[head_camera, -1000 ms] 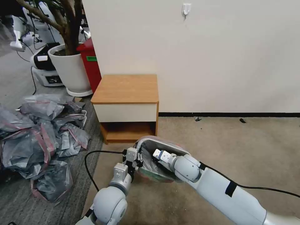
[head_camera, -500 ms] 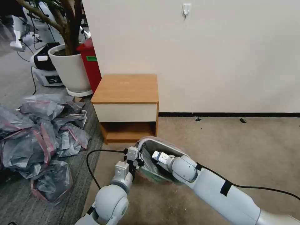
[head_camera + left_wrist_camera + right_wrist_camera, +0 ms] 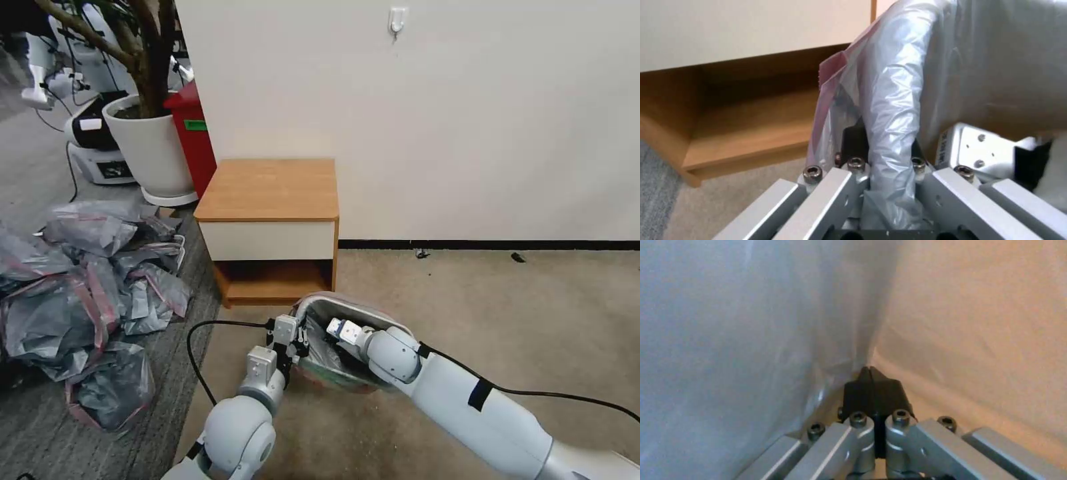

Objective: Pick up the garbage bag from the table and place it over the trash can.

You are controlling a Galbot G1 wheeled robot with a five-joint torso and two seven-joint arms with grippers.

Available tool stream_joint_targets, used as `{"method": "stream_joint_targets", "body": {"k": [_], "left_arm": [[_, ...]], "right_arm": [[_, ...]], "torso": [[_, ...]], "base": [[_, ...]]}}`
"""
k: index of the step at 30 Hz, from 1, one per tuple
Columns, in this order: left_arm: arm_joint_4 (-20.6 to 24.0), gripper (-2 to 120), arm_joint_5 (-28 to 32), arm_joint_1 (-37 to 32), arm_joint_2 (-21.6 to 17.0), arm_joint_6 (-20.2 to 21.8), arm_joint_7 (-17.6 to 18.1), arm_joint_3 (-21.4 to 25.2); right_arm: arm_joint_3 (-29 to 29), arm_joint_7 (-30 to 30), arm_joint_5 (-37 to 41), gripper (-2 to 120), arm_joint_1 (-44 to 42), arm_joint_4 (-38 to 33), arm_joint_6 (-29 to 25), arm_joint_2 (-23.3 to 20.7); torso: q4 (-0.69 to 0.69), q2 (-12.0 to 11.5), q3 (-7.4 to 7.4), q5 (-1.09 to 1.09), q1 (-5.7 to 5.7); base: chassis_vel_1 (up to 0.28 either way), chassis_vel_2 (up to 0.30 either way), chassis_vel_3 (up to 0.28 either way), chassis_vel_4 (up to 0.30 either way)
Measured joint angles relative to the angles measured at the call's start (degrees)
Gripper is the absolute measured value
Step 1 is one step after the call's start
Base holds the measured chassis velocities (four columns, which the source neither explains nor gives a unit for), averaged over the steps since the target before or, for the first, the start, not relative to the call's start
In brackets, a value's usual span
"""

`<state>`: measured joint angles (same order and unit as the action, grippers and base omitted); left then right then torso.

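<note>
My left gripper (image 3: 887,156) pinched the bag (image 3: 898,100) over the can's (image 3: 320,303) rim; my right gripper (image 3: 872,380), fingers pressed together, sat apparently inside, lower centre.

Left claw (image 3: 887,160) astride the bag-draped trash can (image 3: 996,83) rim, garbage bag (image 3: 893,110) between its fingers.

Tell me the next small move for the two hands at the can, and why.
Probably push the right hand, shut, deeper into the trash can, pressing the garbage bag down against the wall. The left hand pinches bag film at the near rim, and the pink band already drapes over that rim, so the liner mainly needs seating.
</note>
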<state>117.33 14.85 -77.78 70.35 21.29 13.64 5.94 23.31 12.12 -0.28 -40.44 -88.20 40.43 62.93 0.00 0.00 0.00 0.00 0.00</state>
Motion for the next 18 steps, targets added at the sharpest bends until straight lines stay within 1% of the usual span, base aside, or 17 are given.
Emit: {"method": "stream_joint_targets", "body": {"k": [9, 18], "left_arm": [[-1.4, 2, 0.1, 0.6, 0.0, -0.2, 0.4, 0.4], [-2.5, 2, 2.0, 1.8, -0.1, -0.3, 1.7, 0.6]], "right_arm": [[-0.1, 0.0, 0.1, 0, -0.8, -4.0, 0.0, -1.5], [-0.6, 0.0, 0.4, 0, -2.2, -10.7, 0.0, -4.0]], "torso": [[0.0, 0.0, 0.0, 0.0, 0.0], [0.0, 0.0, 0.0, 0.0, 0.0]], "base": [[0.0, 0.0, 0.0, 0.0], [0.0, 0.0, 0.0, 0.0]]}}
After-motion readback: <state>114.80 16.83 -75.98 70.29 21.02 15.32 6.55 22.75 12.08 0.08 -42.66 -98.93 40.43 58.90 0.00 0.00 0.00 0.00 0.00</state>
